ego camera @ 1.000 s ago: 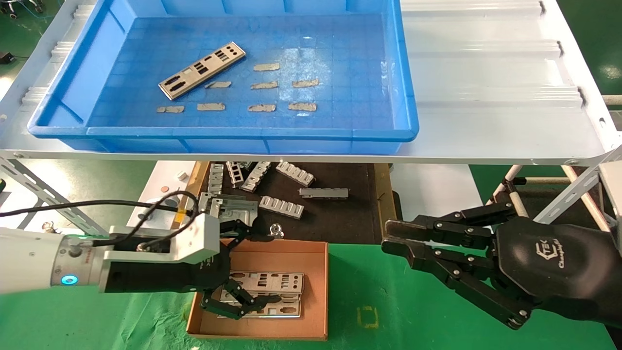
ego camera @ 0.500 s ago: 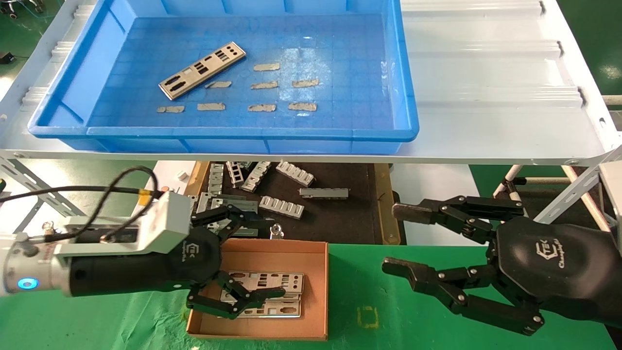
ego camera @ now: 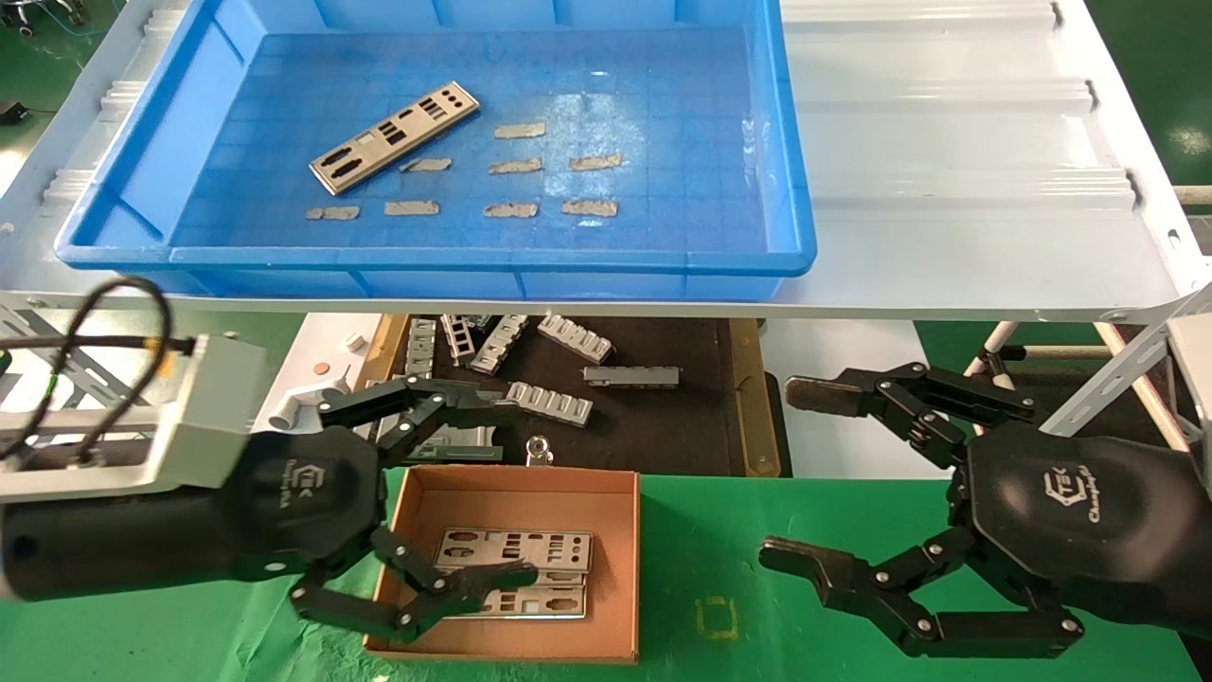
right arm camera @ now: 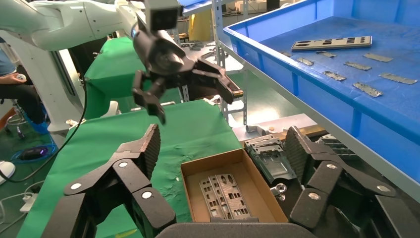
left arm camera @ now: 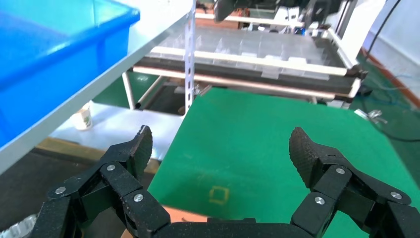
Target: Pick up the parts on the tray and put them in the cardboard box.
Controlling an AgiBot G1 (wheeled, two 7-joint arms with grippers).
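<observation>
Silver punched parts (ego camera: 514, 560) stacked flat in cardboard box (ego camera: 620, 570)

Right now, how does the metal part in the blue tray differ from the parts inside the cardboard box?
The part in the tray lies alone and diagonal on the blue tray; the parts in the box are stacked, lying square to the walls of the cardboard box. The tray part sits up on the shelf, away from both arms; the boxed ones lie by the open left gripper. All are thin silver strips with punched cut-outs.
</observation>
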